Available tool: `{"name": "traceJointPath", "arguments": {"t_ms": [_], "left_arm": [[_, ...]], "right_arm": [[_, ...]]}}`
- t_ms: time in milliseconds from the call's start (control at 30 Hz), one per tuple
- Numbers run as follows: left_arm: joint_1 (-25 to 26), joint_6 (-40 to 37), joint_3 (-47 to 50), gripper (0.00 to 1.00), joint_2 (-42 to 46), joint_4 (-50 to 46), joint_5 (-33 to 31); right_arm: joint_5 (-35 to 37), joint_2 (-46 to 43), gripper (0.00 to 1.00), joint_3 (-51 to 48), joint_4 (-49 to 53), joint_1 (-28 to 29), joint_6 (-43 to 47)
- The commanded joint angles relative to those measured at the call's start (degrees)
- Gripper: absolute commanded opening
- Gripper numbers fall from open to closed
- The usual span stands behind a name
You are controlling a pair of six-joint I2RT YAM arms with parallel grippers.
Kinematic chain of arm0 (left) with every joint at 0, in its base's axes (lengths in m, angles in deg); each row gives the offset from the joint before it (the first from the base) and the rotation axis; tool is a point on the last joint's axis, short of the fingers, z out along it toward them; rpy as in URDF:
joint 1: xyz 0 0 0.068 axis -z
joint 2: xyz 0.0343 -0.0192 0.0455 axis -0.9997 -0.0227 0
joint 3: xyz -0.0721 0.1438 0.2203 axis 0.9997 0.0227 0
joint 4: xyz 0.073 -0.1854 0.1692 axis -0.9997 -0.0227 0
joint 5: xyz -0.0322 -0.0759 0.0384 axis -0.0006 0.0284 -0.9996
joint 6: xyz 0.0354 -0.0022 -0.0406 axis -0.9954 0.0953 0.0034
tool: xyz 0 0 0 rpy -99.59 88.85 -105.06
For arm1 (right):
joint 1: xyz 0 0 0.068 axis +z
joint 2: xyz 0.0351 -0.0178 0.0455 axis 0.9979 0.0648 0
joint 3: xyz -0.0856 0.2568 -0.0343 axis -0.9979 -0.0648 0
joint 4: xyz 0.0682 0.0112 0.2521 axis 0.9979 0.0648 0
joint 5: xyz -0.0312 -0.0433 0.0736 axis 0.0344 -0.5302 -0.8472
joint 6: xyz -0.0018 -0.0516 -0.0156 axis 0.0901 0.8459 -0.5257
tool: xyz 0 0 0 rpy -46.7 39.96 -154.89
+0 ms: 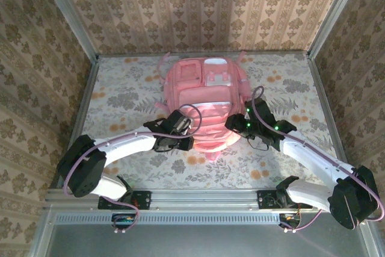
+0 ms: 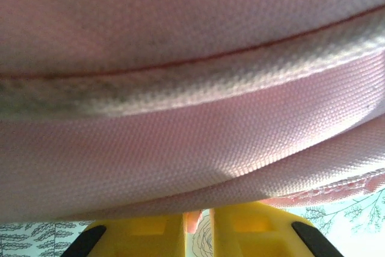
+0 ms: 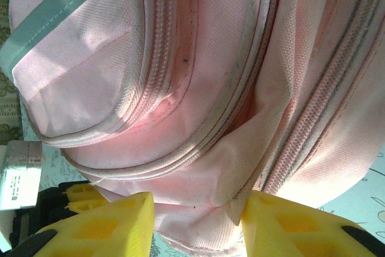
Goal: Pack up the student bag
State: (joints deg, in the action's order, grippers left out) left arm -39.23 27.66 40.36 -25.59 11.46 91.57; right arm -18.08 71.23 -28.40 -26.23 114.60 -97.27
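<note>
Where the left wrist camera sits tight against the student bag (image 2: 192,118), the pink weave and one pale piped seam (image 2: 180,85) are too close to tell which part of the bag they belong to. Below them the left gripper (image 2: 197,226) has its yellow fingers (image 2: 150,233) almost together, with a scrap of pink in the narrow slit — whether they pinch it I cannot tell. From above, the bag (image 1: 204,97) lies flat on the floral worktop (image 1: 120,88), midway across and towards the far edge, pockets facing up. The left gripper (image 1: 180,123) meets its near left corner, fingertips hidden under the wrist. The right gripper (image 1: 239,123) reaches the near right side, its tips likewise covered. The right wrist camera gives what the overhead cannot: zip lines (image 3: 159,58), a teal strip (image 3: 54,4), and the right gripper (image 3: 197,203) with its fingers (image 3: 108,227) standing apart, a fold of the bag (image 3: 210,118) bulging between them — whether they press it is hard to judge. A grey labelled object (image 3: 21,173) at the left edge is cut off and unreadable.
</note>
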Motion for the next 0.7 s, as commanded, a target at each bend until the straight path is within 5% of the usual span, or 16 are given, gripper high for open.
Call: {"name": "traceJointPath", "arguments": {"t_ms": [0, 300, 500, 667], "left_arm": [[0.2, 0.6, 1.1, 0.19, -1.2, 1.2, 0.1], [0.3, 0.5, 1.5, 0.21, -4.2, 4.1, 0.7], [0.2, 0.1, 1.4, 0.01, -4.9, 4.2, -0.1], [0.2, -0.5, 1.2, 0.0, -1.6, 2.0, -1.6]], "right_arm": [[-2.0, -1.3, 0.43, -0.9, -2.2, 0.2, -0.4], [-2.5, -0.9, 0.43, -1.7, -3.1, 0.2, -1.2], [-2.1, -1.5, 0.42, -1.3, -2.0, 0.2, -0.9], [0.6, -3.5, 0.42, -0.9, 2.4, 0.4, -2.5]]}}
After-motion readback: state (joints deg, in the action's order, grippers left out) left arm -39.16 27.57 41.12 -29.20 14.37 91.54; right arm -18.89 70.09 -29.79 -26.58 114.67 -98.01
